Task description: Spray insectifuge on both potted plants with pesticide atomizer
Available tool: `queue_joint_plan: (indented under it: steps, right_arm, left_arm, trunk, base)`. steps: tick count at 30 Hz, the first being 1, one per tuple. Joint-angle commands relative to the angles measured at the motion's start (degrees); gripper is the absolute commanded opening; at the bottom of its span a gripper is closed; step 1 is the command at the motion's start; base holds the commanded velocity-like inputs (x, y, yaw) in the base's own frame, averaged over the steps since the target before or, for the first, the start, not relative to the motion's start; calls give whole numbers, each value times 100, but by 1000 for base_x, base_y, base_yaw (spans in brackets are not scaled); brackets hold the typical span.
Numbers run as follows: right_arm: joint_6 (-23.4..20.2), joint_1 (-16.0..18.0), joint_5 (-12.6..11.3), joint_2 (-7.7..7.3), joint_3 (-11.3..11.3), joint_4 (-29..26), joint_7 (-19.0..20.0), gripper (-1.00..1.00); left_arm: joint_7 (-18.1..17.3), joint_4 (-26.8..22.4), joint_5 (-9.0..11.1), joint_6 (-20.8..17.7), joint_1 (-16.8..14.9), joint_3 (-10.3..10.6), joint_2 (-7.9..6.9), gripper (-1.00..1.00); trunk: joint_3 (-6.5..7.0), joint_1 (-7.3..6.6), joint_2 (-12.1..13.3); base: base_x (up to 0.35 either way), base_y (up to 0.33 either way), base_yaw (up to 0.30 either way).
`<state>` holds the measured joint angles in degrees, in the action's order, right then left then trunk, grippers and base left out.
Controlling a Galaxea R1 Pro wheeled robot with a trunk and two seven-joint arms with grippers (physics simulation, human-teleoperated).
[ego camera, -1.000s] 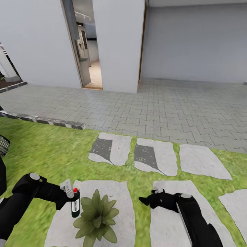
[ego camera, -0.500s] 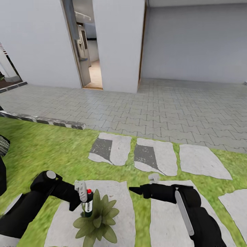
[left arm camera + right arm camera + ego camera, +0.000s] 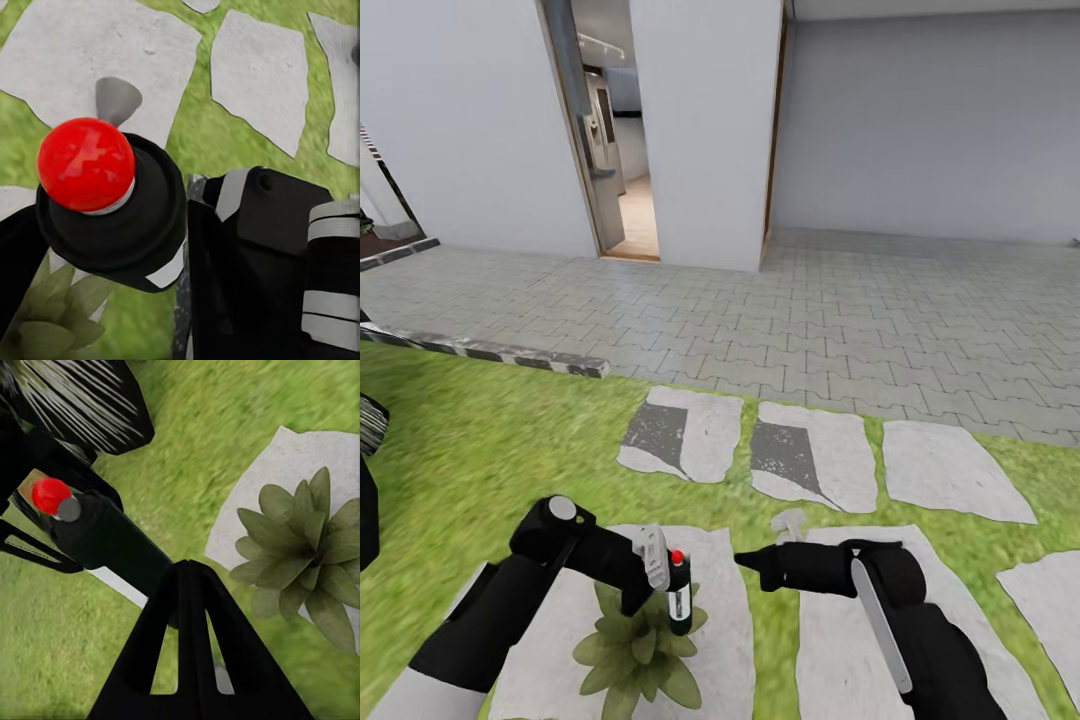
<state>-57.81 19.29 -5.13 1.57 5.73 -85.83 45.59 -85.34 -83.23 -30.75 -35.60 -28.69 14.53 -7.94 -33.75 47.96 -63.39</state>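
Note:
My left gripper (image 3: pixel 663 580) is shut on the pesticide atomizer (image 3: pixel 679 607), a slim dark-green bottle with a white label and a red tip, held upright. It hangs over the far right leaves of a potted plant (image 3: pixel 632 655), a low olive-green rosette on a pale stepping stone in the garden lawn (image 3: pixel 480 450). In the left wrist view the atomizer's red tip (image 3: pixel 85 163) fills the near field, with leaves (image 3: pixel 41 330) below. My right gripper (image 3: pixel 748 561) is shut and empty, a short gap right of the bottle. Its wrist view shows the atomizer (image 3: pixel 109 540) and the plant (image 3: pixel 300 547).
Pale stepping stones (image 3: pixel 815 455) lie in the grass ahead and to the right. Beyond them is a grey brick patio (image 3: pixel 840 310), a white wall and an open doorway (image 3: pixel 615 140). A striped kerb (image 3: pixel 490 352) edges the lawn at left.
My left arm has carried the atomizer rightwards, from left of the plant to above its far right leaves. The right gripper has edged left towards the bottle.

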Motion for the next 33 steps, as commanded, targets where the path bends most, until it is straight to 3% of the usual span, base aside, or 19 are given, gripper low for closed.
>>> queue_joint_plan:
  steps: [1, 5, 8, 12, 15, 19, 22, 27, 33]
  right_arm:
    - [-46, 3, -50, 1, 11, -3, -30, -100]
    - [-46, 3, -50, 1, 23, -2, -32, -100]
    - [-46, 4, -50, 1, 24, 0, -32, -100]
    - [-46, 0, -50, 1, 24, -3, -31, -100]
    - [-46, 3, -50, 1, 24, 1, -31, -100]
    - [-46, 4, -50, 1, 29, 0, -31, -100]
    - [-49, 4, -50, 1, 32, -1, -31, -100]
    - [-49, 4, -50, 1, 33, 3, -31, -100]
    - [-52, 4, -50, 1, 33, 0, -32, -100]
  left_arm:
    - [-19, -9, -38, -44, -5, 39, 0, -100]
    - [-4, -2, -39, -44, -5, 449, 3, -100]
    - [-1, -1, -37, -44, -5, 576, 18, -100]
    - [35, -1, -51, -44, -5, 632, 208, -100]
    - [57, -8, -79, -54, -53, 699, 249, -100]
    - [61, -9, -96, -125, -317, 1090, 253, -100]
    - [61, -9, -129, -187, -433, 1143, 255, -100]
    - [51, -6, -578, -274, -542, 1165, 295, -100]
    - [49, 5, -667, -353, -581, 1166, 343, -100]
  trunk:
    - [-5, 0, -4]
    - [-5, 0, -4]
    - [-5, 0, -4]
    - [-5, 0, -4]
    - [-5, 0, -4]
    - [-5, 0, -4]
    - [-5, 0, -4]
    - [-5, 0, -4]
    - [-5, 0, -4]
  base:
    - [0, 0, 0]
    - [0, 0, 0]
    - [0, 0, 0]
    - [0, 0, 0]
    - [0, 0, 0]
    - [0, 0, 0]
    - [0, 0, 0]
    - [0, 0, 0]
    - [0, 0, 0]
